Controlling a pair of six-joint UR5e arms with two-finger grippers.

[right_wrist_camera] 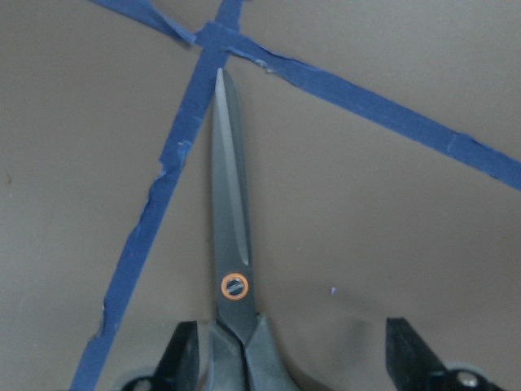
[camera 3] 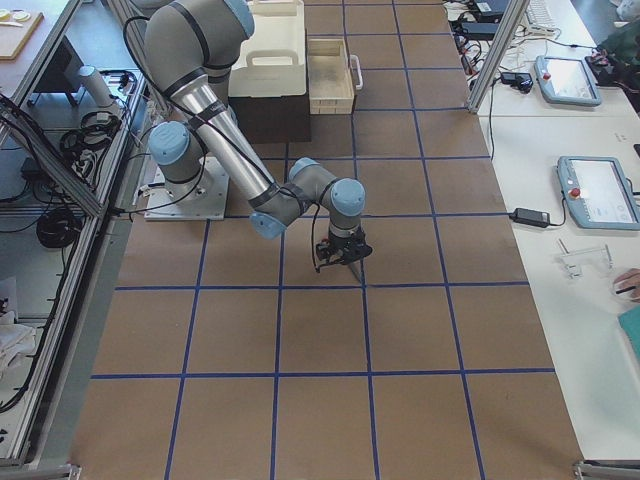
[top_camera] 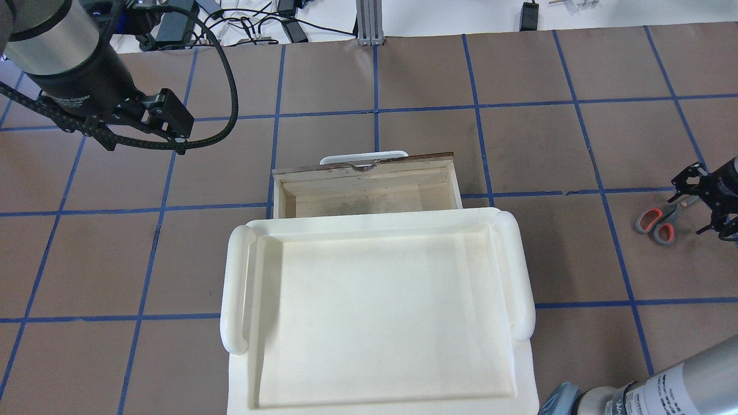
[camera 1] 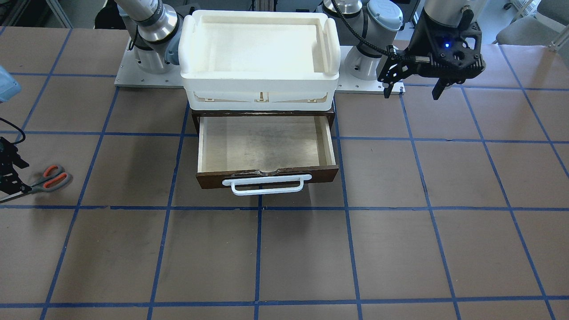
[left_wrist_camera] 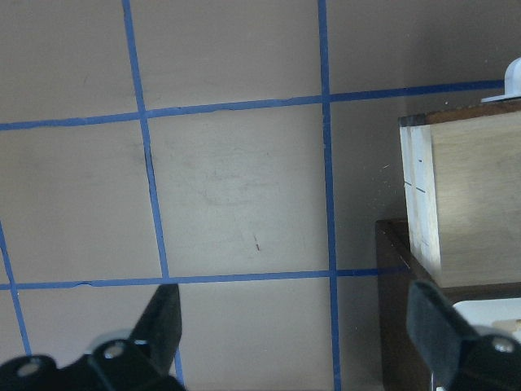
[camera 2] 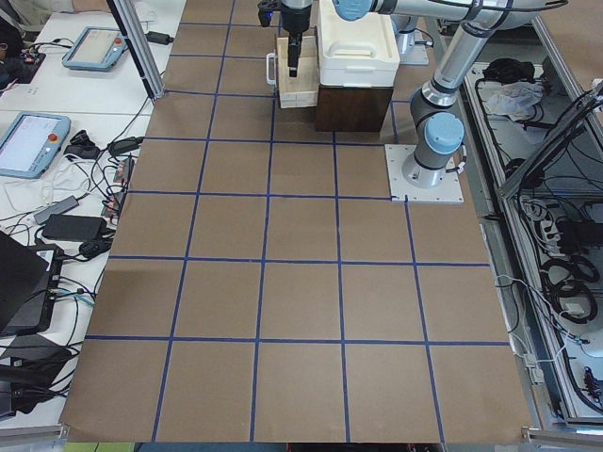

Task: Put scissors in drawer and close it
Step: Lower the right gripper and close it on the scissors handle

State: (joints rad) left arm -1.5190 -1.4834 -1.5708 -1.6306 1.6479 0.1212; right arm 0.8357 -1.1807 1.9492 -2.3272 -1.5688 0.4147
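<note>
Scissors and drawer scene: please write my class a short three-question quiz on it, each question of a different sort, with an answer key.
1. True or false: the scissors lie inside the drawer.
2. Fill in: the left gripper is ___ (open or shut).
3. Where is the right gripper?
A) beside the left gripper
B) open, astride the scissors on the table
C) inside the drawer

Key: 1 false; 2 open; 3 B.
</note>
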